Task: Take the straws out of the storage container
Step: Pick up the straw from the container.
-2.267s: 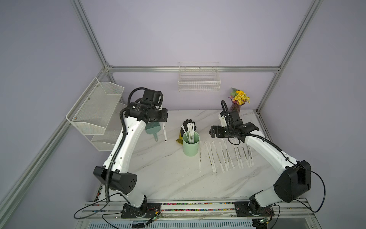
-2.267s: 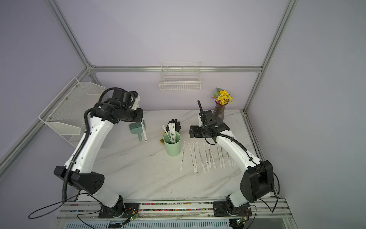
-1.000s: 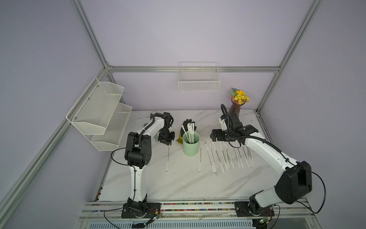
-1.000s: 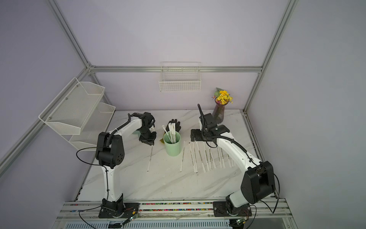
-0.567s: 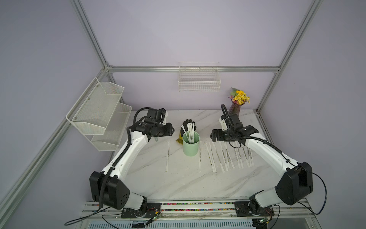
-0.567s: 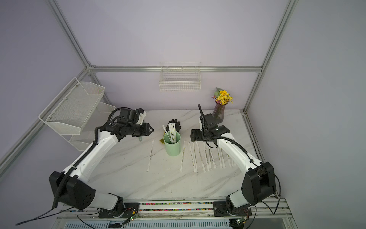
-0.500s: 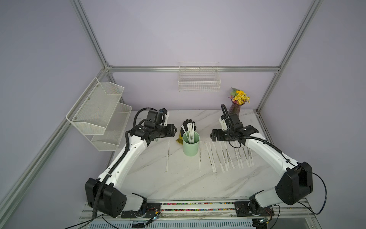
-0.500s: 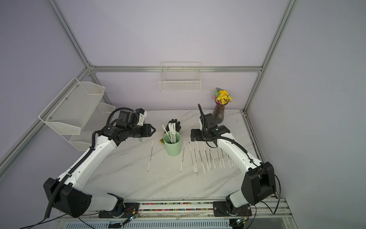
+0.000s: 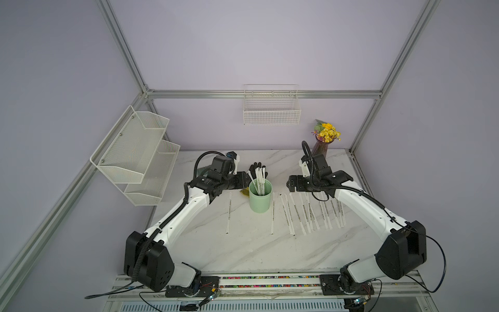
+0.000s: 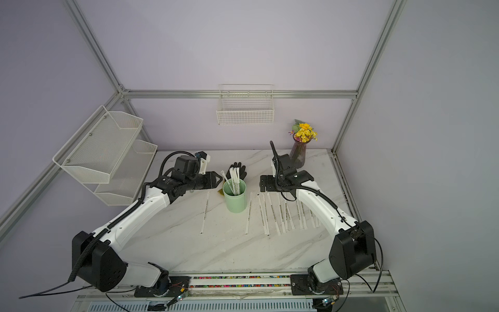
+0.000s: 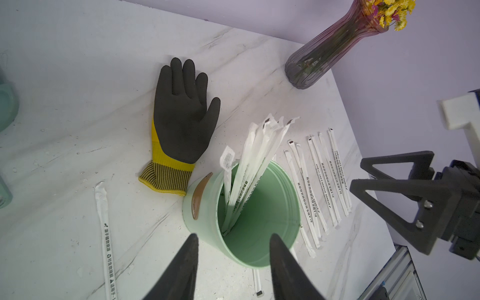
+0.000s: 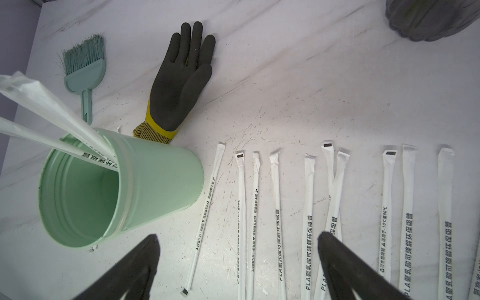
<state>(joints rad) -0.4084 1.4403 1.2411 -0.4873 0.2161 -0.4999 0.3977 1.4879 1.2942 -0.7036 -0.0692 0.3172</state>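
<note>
Left arm (image 9: 186, 213) & right arm (image 9: 361, 205): glossy white link shells, chunky black joint housings (image 9: 148, 266), black ribbed cable conduit (image 9: 186, 194) alongside. Thin black wires (image 9: 445, 267) at bases. Right gripper (image 11: 356, 173): matte black triangular open-frame fingers (image 11: 394, 182) w/ silver screws (image 11: 426, 205); white cam bracket (image 11: 459, 114) behind.
</note>
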